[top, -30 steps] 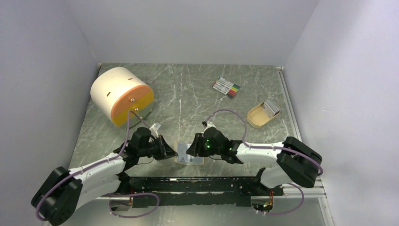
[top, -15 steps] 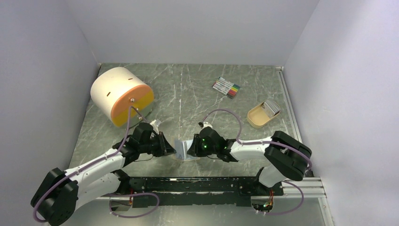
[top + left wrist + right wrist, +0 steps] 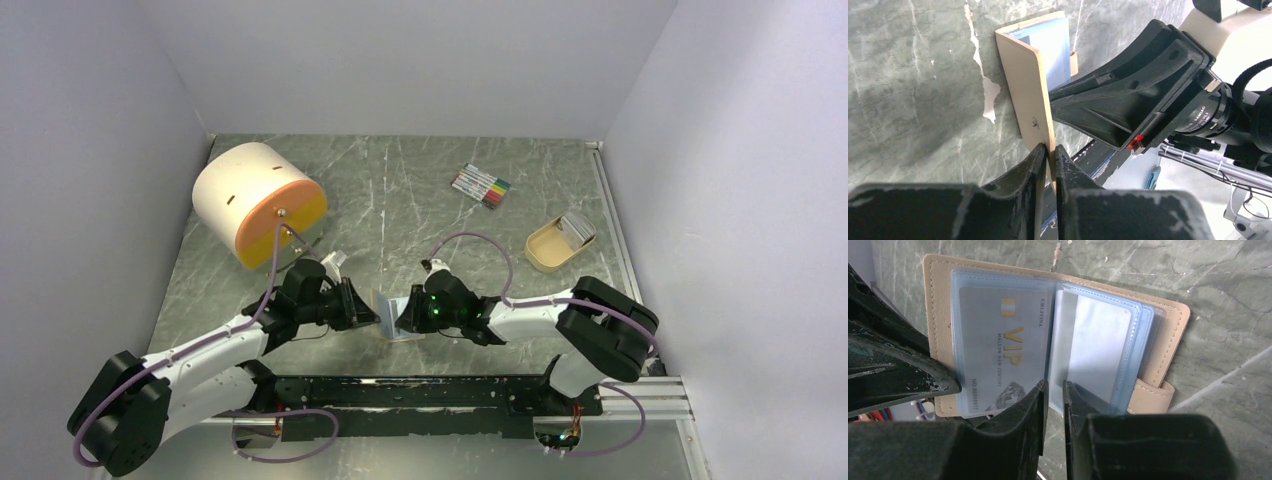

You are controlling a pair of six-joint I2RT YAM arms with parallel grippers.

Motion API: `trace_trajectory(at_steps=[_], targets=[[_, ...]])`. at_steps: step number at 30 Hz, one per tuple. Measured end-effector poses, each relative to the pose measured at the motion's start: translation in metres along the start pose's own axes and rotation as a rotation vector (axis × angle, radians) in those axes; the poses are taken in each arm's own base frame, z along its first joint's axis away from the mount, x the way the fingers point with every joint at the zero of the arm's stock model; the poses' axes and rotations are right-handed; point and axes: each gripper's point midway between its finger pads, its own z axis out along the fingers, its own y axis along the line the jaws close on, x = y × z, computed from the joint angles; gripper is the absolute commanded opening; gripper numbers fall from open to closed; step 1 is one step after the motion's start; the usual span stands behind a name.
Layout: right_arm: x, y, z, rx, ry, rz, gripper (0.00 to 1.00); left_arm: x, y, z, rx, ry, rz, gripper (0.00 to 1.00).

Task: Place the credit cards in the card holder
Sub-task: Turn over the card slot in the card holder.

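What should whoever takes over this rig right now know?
Left pincer: shut on the cover edge of the small tan leather-look folding card holder, holding it open.
Right pincer: fingers nearly together at its pale blue-clear plastic sleeves; grip unclear.
Done: a grey VIP card and a white one sleeved.
Left: whitish-grey cards in the tan open-topped tray, far right.

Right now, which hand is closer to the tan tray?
Right. The right hand is at the card holder, on its side facing the tan tray at the back right. The left hand pinches the holder's cover on the opposite side, farther from the tray.
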Motion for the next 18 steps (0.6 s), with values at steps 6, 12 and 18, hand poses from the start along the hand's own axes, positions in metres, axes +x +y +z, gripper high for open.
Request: trace_trajectory(at_steps=[6,12,18], targets=[[-0.0001,0.0001,-0.0001,-0.007,-0.002,0.001,0.21,-0.0001,-0.0035,0.0006,0.024,-0.002,0.005,0.15],[-0.0003,0.0001,-0.0002,-0.008,-0.001,0.002,0.21,0.0002,-0.0029,0.0018,0.027,-0.002,0.003,0.14],[-0.0001,-0.0001,-0.0002,-0.010,-0.002,0.003,0.22,0.0001,-0.0032,0.0036,0.036,-0.002,0.004,0.13]])
